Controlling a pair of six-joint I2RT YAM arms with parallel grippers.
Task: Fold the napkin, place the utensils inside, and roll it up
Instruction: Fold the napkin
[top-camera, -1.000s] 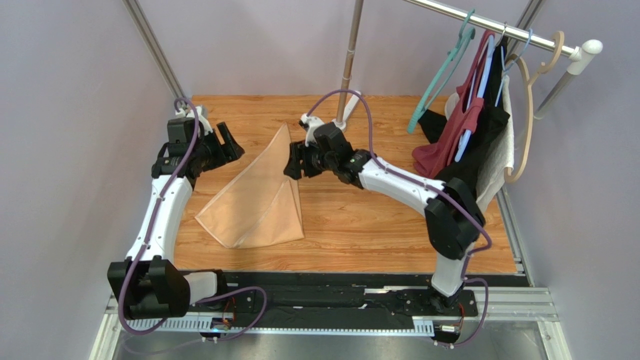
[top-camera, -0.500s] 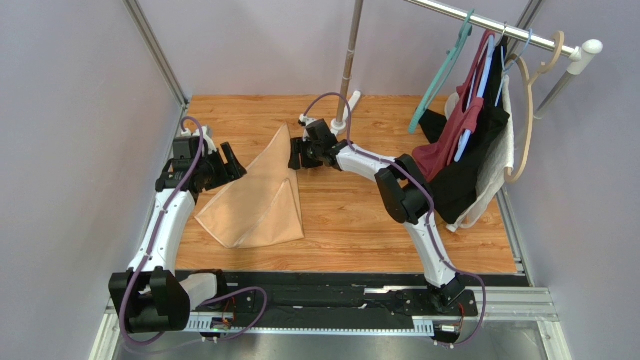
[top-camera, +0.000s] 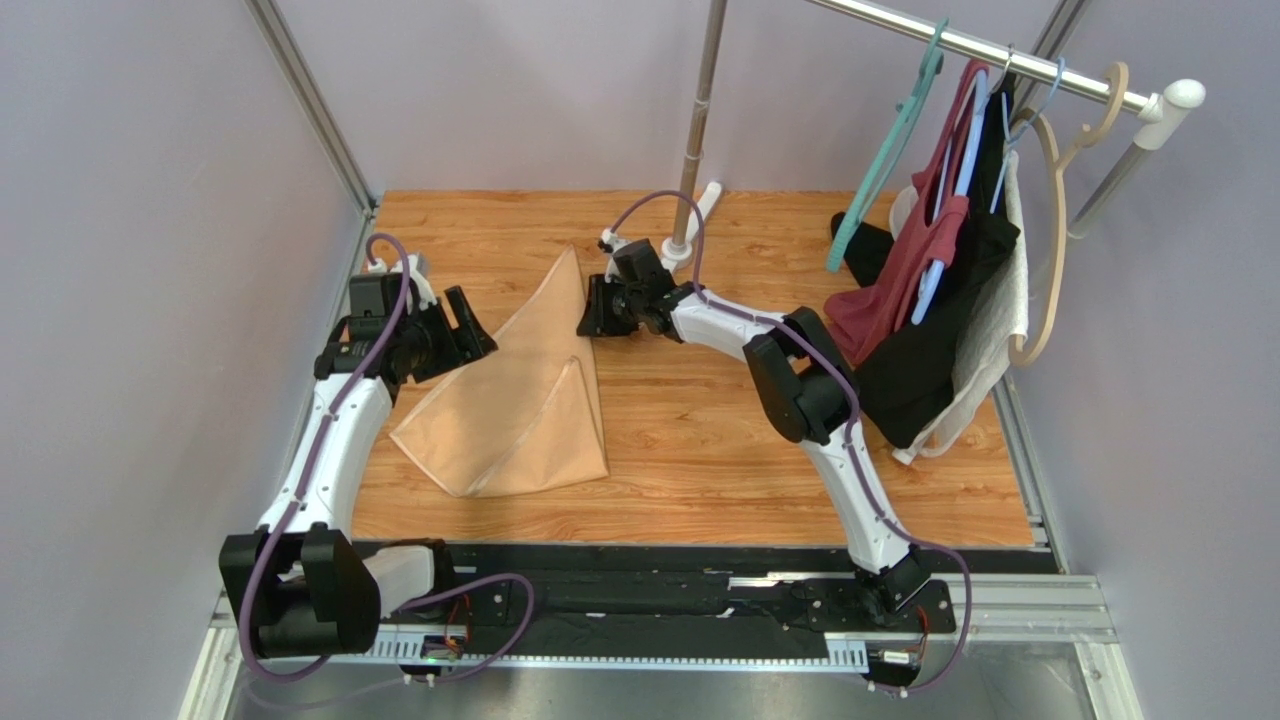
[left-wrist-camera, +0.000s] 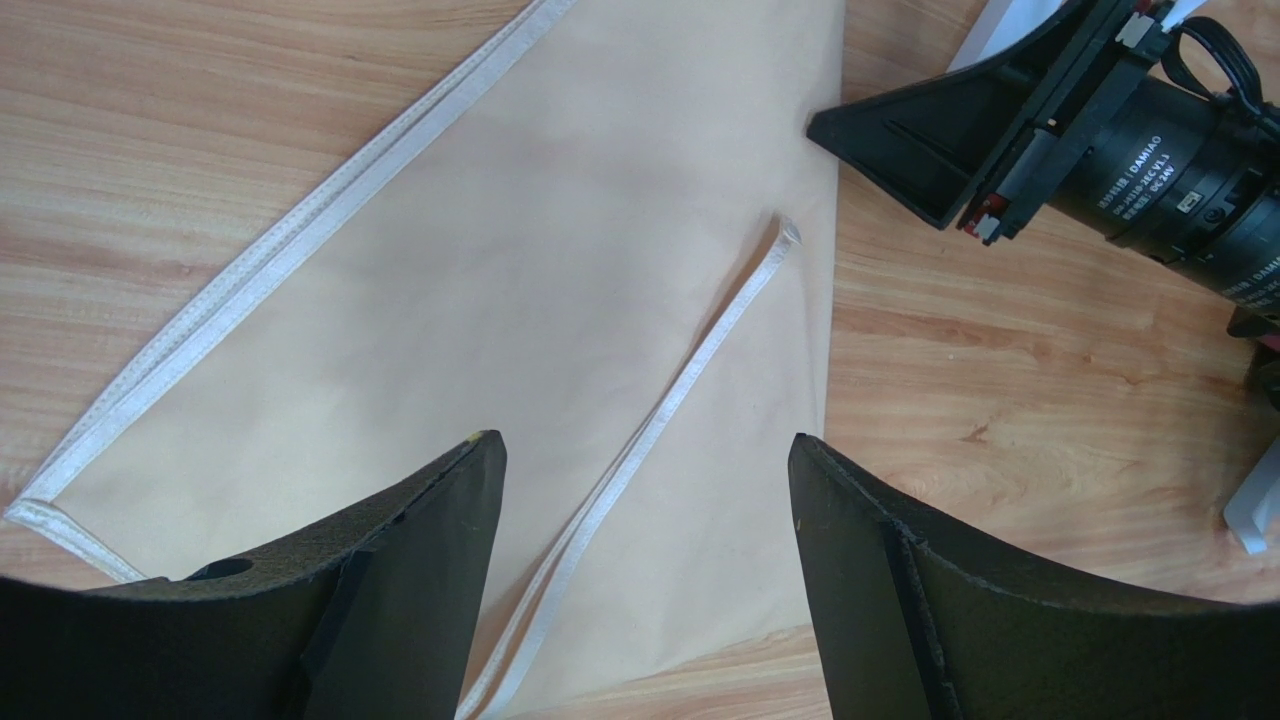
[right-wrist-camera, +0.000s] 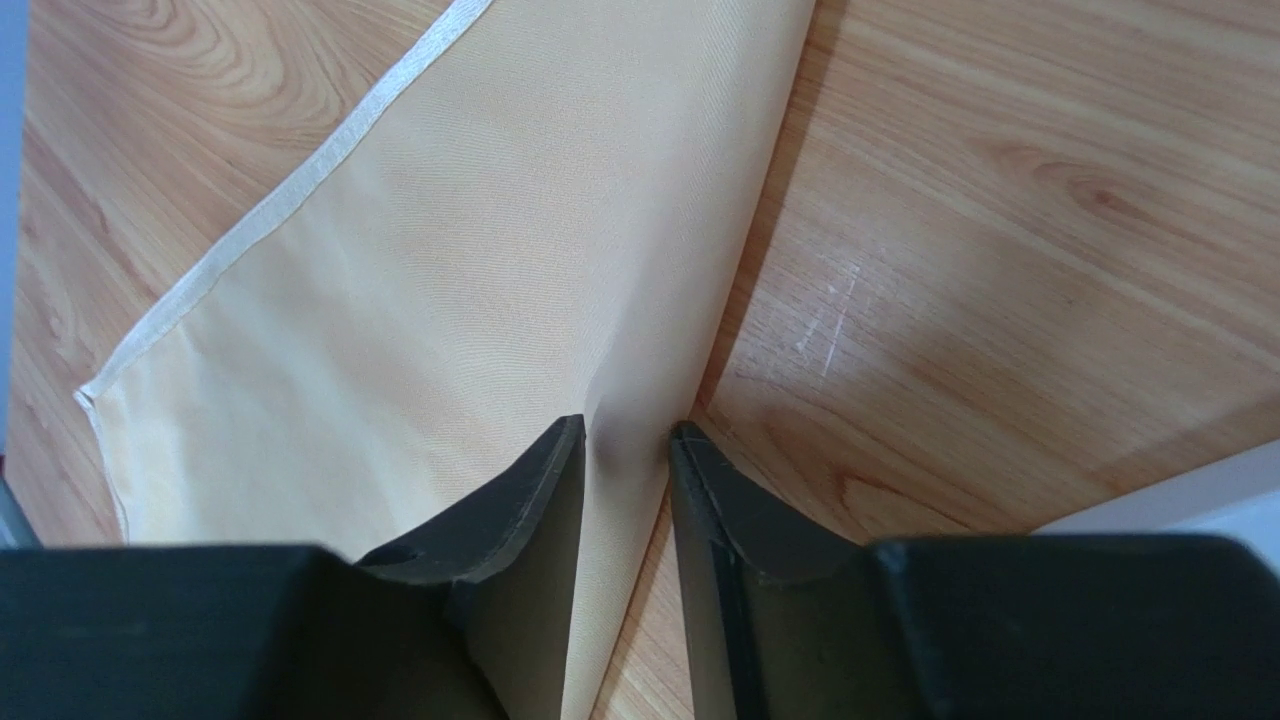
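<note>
Napkin: the napkin (top-camera: 511, 398) lies on the wooden table (top-camera: 751, 435), left of the middle, partly folded into a pointy shape with its tip at the far end

Long way: it runs from the wide near edge by the left arm up to the thin tip at the back

Right gripper: the right gripper (right-wrist-camera: 624, 450) is at the right edge of the napkin, and its jaws are nearly together with a raised ridge of the cloth's right edge between them; it looks like a pinch on the napkin

Left gripper: the left gripper (left-wrist-camera: 646, 510) has its jaws wide apart and nothing in them; it hangs over the left part of the cloth, which shows between the fingers

Which arm is nearer: the right one is on the cloth already, the left one is well above it

Right arm pose: stretched far out over the table, bent at the elbow, wrist low and pointing left at the napkin's right edge

Left arm pose: reaching forward along the left side, wrist turned toward the middle of the napkin

Next move, my guess: the right gripper tugs the cloth's edge a little to the right, so the cloth must not slip out

Spoon: I cannot see any spoon in these views

Behind: clothes on hangers (top-camera: 932, 285) hang at the right, away from the work
</note>
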